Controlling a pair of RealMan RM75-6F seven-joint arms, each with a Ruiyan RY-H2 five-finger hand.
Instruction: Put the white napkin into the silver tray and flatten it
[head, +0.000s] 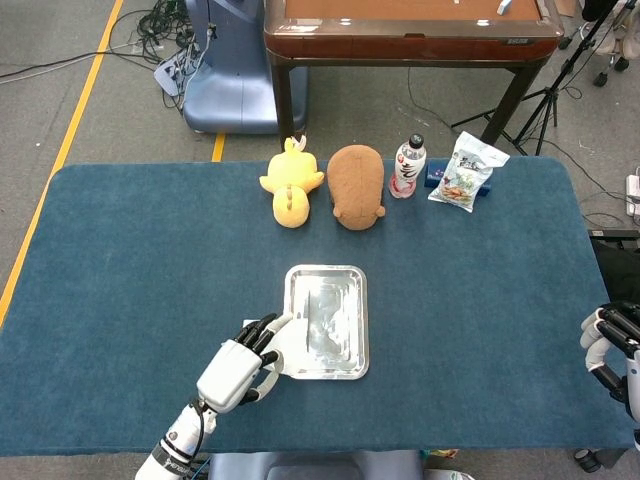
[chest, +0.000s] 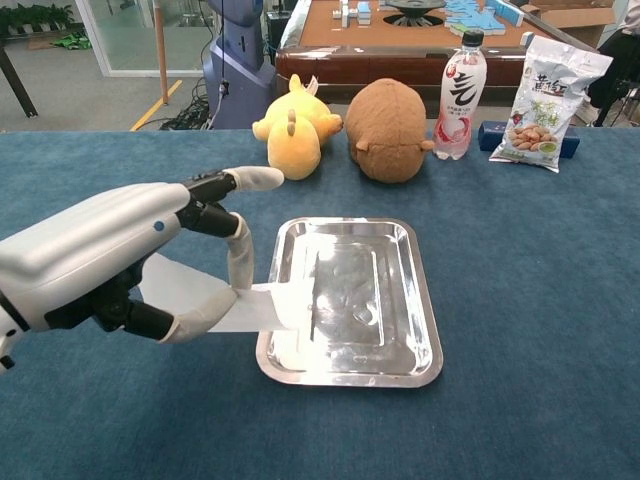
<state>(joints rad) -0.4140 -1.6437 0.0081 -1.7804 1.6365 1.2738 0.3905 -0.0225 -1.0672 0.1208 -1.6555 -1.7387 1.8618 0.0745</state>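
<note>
Left hand (chest: 110, 265) holding white napkin (chest: 245, 308), silver tray (chest: 420, 330)

the white napkin (chest: 262, 306) is held in the air by the left hand, partly above the blue tabletop and partly above the left rim of the silver tray (chest: 405, 300), its right edge reaching over the tray floor. the tray is rectangular, shiny, with rounded corners, sitting flat near the table's front edge.
</note>
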